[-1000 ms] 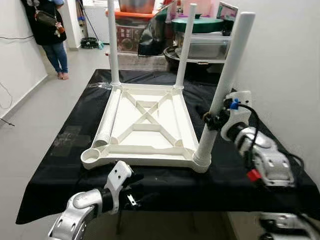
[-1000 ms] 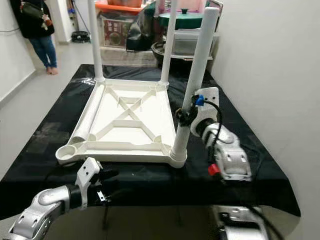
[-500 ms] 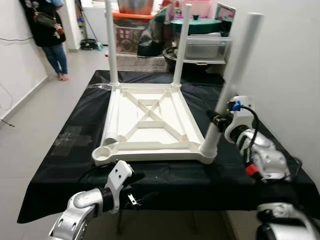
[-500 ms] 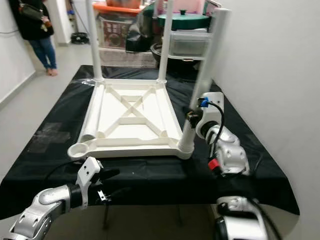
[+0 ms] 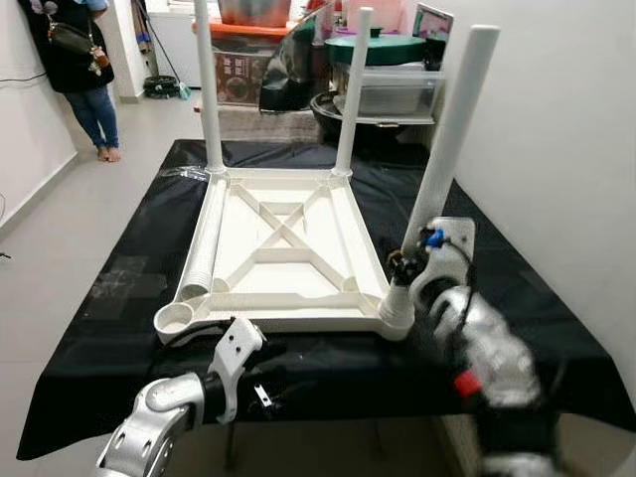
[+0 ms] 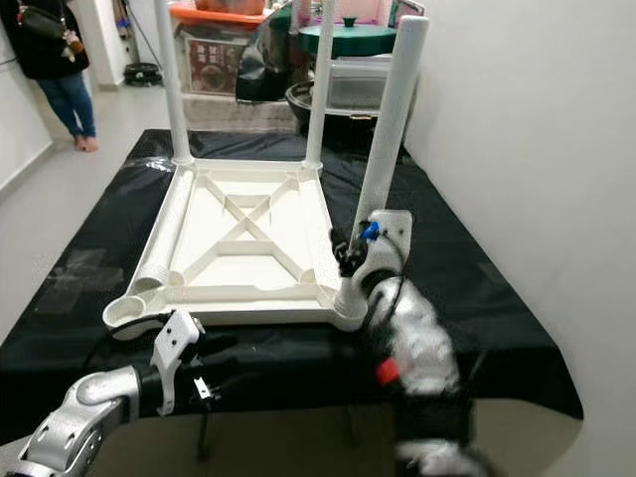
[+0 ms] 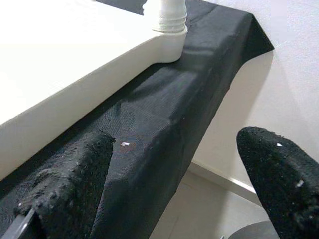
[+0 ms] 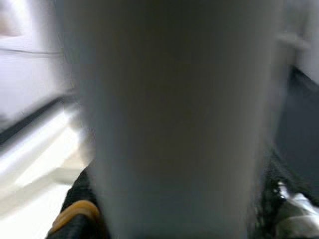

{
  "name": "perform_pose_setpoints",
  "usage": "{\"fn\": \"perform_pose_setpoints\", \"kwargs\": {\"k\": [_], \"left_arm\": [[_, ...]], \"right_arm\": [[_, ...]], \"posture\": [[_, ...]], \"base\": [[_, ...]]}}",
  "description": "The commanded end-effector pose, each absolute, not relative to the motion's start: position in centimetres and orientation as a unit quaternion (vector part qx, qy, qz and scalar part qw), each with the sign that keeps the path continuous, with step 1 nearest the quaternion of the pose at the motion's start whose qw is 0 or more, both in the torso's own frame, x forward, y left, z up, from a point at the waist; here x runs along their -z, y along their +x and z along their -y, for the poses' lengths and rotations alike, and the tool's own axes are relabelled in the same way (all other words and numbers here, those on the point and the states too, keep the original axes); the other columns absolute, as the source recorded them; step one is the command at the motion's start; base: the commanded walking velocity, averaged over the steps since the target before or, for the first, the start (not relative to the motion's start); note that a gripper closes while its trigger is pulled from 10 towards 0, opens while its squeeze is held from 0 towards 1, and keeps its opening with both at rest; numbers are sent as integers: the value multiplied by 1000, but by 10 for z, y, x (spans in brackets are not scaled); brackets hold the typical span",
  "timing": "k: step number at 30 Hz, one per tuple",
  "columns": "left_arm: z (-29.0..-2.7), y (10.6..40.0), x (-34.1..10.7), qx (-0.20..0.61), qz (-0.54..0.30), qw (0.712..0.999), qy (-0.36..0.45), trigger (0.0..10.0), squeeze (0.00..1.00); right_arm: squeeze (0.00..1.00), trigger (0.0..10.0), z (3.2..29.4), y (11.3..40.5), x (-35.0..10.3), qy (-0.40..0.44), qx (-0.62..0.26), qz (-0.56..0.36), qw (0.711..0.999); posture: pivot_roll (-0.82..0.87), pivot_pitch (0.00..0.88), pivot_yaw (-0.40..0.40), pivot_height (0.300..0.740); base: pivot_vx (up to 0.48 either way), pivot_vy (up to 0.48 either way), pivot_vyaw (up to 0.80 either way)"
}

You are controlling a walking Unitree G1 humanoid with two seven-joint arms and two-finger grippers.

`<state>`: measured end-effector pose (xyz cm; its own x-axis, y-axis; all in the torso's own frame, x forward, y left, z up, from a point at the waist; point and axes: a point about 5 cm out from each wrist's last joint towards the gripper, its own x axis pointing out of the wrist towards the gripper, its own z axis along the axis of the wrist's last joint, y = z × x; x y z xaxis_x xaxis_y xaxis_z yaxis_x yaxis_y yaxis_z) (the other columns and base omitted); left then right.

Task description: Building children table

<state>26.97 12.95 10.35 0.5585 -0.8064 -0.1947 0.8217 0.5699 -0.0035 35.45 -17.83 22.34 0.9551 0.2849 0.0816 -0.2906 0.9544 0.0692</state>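
The white children's table [image 5: 283, 248] lies upside down on the black-draped tabletop [image 5: 119, 288], and everything here is best placed against it. Two legs stand upright in the far corners, and a third leg [image 5: 444, 149] rises from the near right corner socket, leaning a little away from the frame. The right claw [image 5: 402, 266] is clenched around this leg low down, just above the socket; its wrist view shows the white tube pressed close between the black fingers [image 8: 82, 191]. Compared with a second ago, the leg looks straighter and its foot sits squarely in the socket, while the right arm has drawn in nearer the frame's corner and is now blurred, so it is moving; the whole view has also shifted, so part of that change is the camera's. My reading is that the third leg is being seated or is about to be let go. The near left corner socket [image 5: 176, 319] is empty, and the fourth leg [image 5: 204, 260] lies along the frame's left side rail. The left claw [image 5: 266, 380] hangs released just above the tabletop edge in front of that empty socket, holding nothing, so fitting the fourth leg is what remains.
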Motion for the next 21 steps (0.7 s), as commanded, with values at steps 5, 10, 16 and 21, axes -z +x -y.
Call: {"fn": "perform_pose_setpoints", "kwargs": {"k": [5, 10, 16, 21], "left_arm": [[-128, 269, -100, 466, -94, 879, 42, 10000, 0], [-128, 269, -100, 466, -93, 879, 41, 10000, 0], [-130, 268, -101, 466, -94, 879, 41, 10000, 0], [-129, 267, -101, 467, -94, 878, 42, 10000, 0]], "right_arm": [[0, 10000, 191, 338, -205, -23, -341, -34, 939], [0, 0, 201, 352, -205, -16, -259, -36, 965], [0, 0, 213, 368, -207, 70, -24, -20, 997], [0, 0, 170, 340, -183, 124, 118, -38, 985]], "posture": [[3, 0, -81, 740], [8, 0, -83, 740], [4, 0, -83, 740], [13, 0, -69, 740]], "base": [[0, 0, 0], [0, 0, 0], [0, 0, 0], [0, 0, 0]]}}
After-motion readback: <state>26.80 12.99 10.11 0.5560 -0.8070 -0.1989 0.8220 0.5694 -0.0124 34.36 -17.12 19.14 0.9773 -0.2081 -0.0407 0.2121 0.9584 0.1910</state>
